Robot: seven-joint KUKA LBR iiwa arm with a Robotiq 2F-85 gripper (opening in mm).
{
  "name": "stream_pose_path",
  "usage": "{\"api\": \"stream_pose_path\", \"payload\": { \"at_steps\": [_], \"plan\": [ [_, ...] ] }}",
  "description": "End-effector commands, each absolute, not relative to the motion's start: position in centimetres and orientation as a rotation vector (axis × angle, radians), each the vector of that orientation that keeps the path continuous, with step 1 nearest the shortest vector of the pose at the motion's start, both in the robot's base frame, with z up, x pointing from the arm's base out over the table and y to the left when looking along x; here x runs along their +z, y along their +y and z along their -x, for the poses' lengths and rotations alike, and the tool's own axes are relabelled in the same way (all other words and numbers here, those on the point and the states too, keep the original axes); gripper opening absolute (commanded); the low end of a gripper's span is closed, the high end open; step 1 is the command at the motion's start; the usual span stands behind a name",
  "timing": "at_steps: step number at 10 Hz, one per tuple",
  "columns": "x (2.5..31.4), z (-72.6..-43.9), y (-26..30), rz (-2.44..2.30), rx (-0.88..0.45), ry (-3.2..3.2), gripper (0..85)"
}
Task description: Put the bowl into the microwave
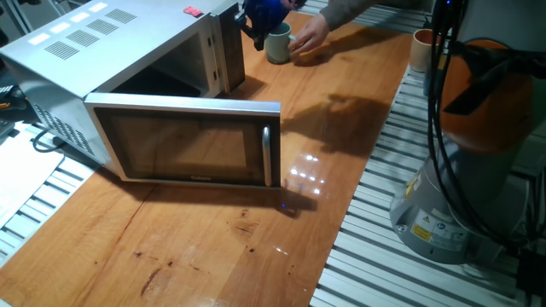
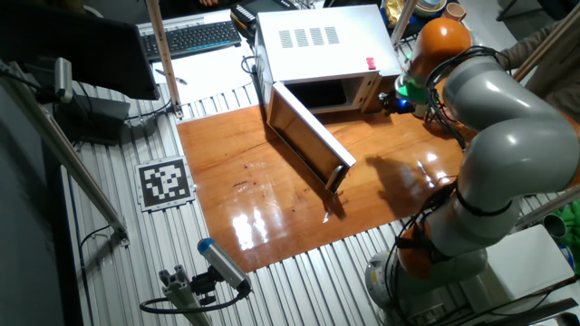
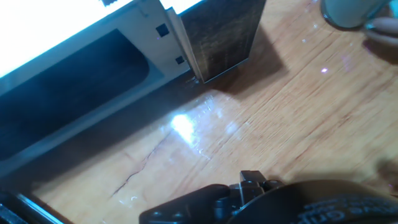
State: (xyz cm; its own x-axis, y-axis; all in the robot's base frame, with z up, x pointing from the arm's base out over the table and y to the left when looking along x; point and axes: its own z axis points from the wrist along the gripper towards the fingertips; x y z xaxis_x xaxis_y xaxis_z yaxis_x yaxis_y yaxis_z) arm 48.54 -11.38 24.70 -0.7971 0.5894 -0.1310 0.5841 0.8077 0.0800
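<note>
Mug (image 1: 279, 44) standing upright on the wooden table (image 1: 341, 162), mouth up, long axis vertical, beside the microwave's (image 1: 111, 51) control-panel end; handle direction unclear. A person's hand (image 1: 309, 38) touches its right side. The blue-tipped gripper (image 1: 260, 19) hangs just above and beside the mug's rim; whether its fingers are parted or closed cannot be told. Microwave door (image 1: 192, 141) swung wide open.
</note>
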Motion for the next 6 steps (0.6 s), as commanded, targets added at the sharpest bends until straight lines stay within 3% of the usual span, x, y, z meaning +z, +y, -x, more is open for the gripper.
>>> {"api": "stream_pose_path", "payload": {
  "at_steps": [1,5,6],
  "plan": [
    [24.7,-48.5,-11.4,-0.929,0.058,2.846,0.0],
    [24.7,-48.5,-11.4,-0.908,0.041,2.881,0.0],
    [25.6,-48.9,-13.1,-0.896,-0.031,2.898,17.0]
  ]
}}
